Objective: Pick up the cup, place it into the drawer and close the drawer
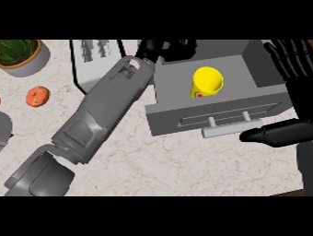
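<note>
So the yellow cup [207,82] is already standing upright inside the open grey drawer [169,83], upper middle of the frame. The placing part looks done, only the closing is left. The right hand [302,92] sits at the right edge, fingers straight and open, thumb just beside the drawer handle [230,128]. The left hand [163,48] is behind the drawer at the top, can't tell its fingers. Next move I'd guess: push the front in.

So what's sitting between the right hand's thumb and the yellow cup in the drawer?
In the head view, the drawer's front panel and its pale handle bar lie between the right hand and the yellow cup, which is inside the open drawer.
</note>
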Motion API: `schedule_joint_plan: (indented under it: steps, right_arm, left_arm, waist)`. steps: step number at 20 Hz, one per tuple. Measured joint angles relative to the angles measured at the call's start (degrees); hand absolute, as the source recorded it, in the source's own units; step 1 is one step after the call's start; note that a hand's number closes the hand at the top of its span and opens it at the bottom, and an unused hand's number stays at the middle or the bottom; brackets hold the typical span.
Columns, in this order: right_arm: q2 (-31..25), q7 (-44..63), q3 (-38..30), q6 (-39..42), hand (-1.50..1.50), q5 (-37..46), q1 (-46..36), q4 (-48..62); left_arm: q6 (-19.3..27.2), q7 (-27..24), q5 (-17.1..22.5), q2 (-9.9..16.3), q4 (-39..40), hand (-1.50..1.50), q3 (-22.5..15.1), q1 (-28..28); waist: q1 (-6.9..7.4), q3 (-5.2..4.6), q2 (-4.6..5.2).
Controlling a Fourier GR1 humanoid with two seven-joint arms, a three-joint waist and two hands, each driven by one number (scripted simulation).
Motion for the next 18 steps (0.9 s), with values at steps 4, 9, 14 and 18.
schedule_joint_plan:
  steps: [4,9,14,18]
  right_arm:
    - [0.29,-0.03,1.29,0.85,-1.50,-0.18,-1.30,0.32]
    - [1.50,0.31,4.38,4.63,1.50,-3.43,-2.63,0.72]
    - [0.95,1.81,8.50,12.17,1.50,-9.03,-3.13,0.44]
    - [-3.17,5.02,11.69,18.62,1.50,-10.08,-2.44,0.65]
  left_arm:
    - [-0.30,-0.66,2.08,0.00,-0.43,-1.50,-2.23,1.69]
    - [-0.78,-4.20,6.75,0.00,-2.35,-1.50,-1.70,3.61]
    - [-2.37,-8.94,12.16,-0.01,-5.21,-1.50,-0.01,4.25]
    - [-0.95,-12.26,15.78,0.00,-6.14,-1.50,1.24,4.05]
  waist:
    - [-1.66,-0.02,0.38]
    - [-2.70,-0.08,0.76]
    - [-2.47,-0.14,0.55]
    - [-1.36,-0.17,0.06]
